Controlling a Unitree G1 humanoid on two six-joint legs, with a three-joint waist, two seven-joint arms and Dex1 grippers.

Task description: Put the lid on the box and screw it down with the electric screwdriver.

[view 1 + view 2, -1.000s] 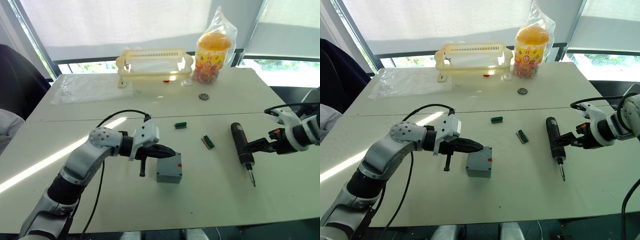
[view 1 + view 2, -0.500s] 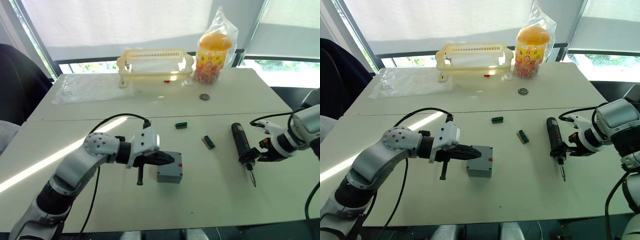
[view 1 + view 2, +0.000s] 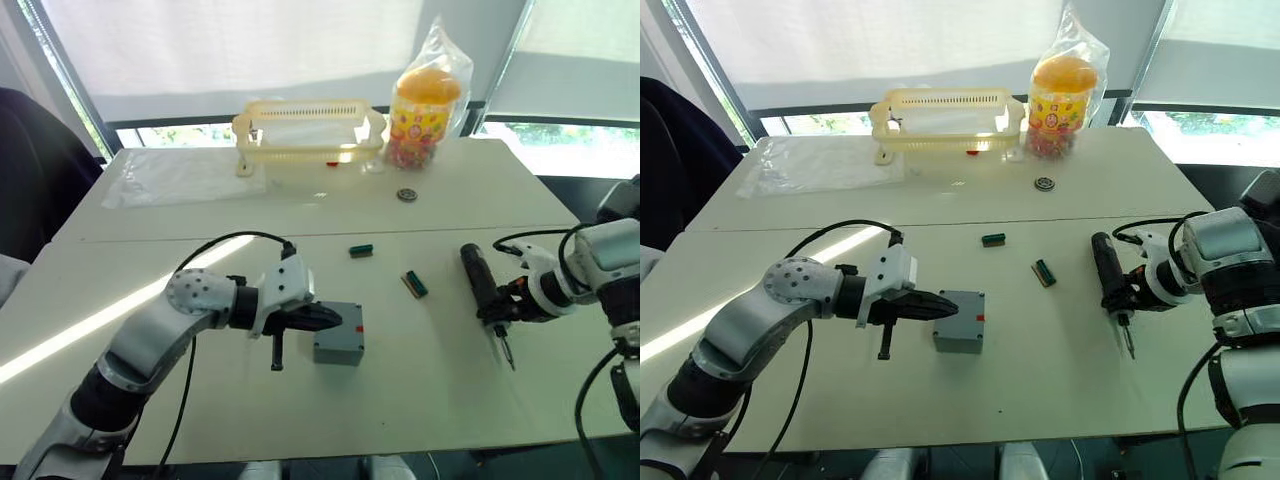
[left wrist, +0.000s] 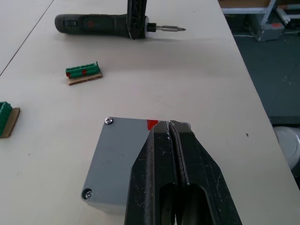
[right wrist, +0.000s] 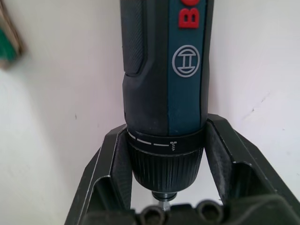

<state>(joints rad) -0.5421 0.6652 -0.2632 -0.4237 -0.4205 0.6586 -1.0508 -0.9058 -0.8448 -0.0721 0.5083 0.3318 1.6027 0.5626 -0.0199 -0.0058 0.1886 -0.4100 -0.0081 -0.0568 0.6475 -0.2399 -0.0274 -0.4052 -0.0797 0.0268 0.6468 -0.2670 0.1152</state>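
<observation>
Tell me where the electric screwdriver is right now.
The electric screwdriver lies on the table's right side, between the right gripper's fingers, beside a green terminal block.

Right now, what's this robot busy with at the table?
It's closing up a small grey box with an electric screwdriver. The lid already sits on the box, screws at its corners. The left hand, fingers shut, hovers just over the lid. The right hand has its fingers on either side of the screwdriver's collar; the tool lies on the table, off to the box's right.
</observation>
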